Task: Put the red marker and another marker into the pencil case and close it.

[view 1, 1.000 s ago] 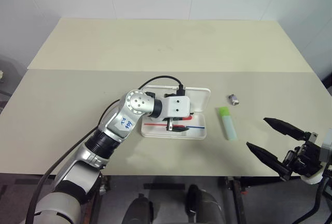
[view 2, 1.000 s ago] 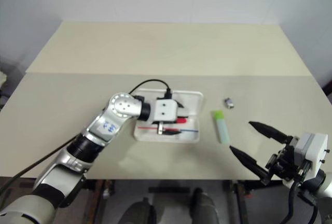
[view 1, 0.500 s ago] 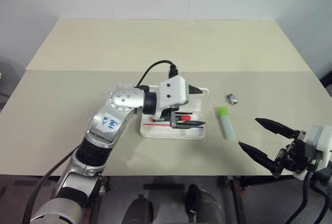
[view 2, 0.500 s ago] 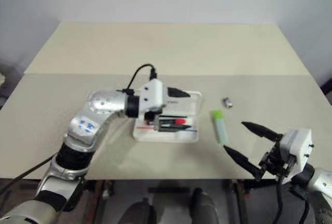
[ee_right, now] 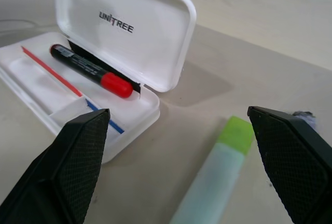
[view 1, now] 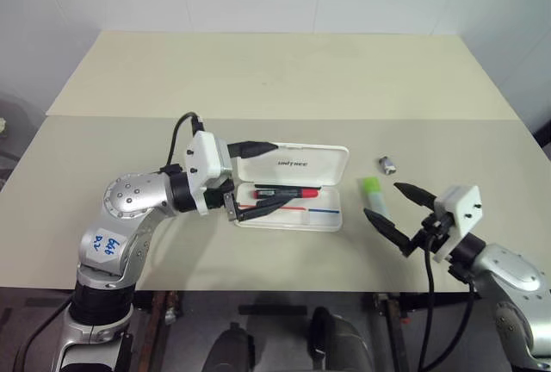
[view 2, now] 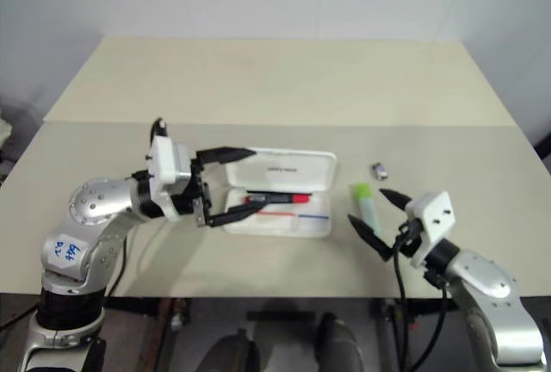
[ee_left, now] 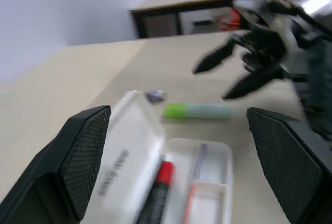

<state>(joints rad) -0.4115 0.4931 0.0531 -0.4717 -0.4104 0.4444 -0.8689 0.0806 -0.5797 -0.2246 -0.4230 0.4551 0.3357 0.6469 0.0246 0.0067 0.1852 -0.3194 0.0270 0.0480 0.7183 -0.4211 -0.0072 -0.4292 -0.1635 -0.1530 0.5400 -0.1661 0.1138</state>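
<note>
**A:** White plastic is what I see from the head camera: the pencil case [view 1: 291,189] lies open on the table [view 1: 258,71], lid up at the back, with the red marker [view 1: 284,192] lying in its tray. My left arm is bent across from the left, and the left gripper [view 1: 263,172] points level toward the case, fingers spread wide, one over the lid's left edge and one over the tray's left end, holding nothing.

**B:** And the right?

**A:** The right gripper [view 1: 394,208] reaches in low from the right, fingers wide apart and empty. The green highlighter [view 1: 375,200] lies between that hand and the case, its cap end away from me; a small grey metal piece [view 1: 388,164] sits just beyond the fingertips.

**B:** Left wrist view?

**A:** Both fingers [ee_left: 83,156] frame the open case [ee_left: 124,151] and marker [ee_left: 158,190]; the highlighter [ee_left: 199,111] lies past them, and the right gripper [ee_left: 228,73] shows beyond it.

**B:** Right wrist?

**A:** Splayed fingers [ee_right: 83,151], highlighter [ee_right: 215,182] just ahead between them, case [ee_right: 129,32] further off.

**B:** Changes?

**A:** A second ago my left hand was over the tray; it has pulled back left and up. The right hand has moved in toward the highlighter.
</note>
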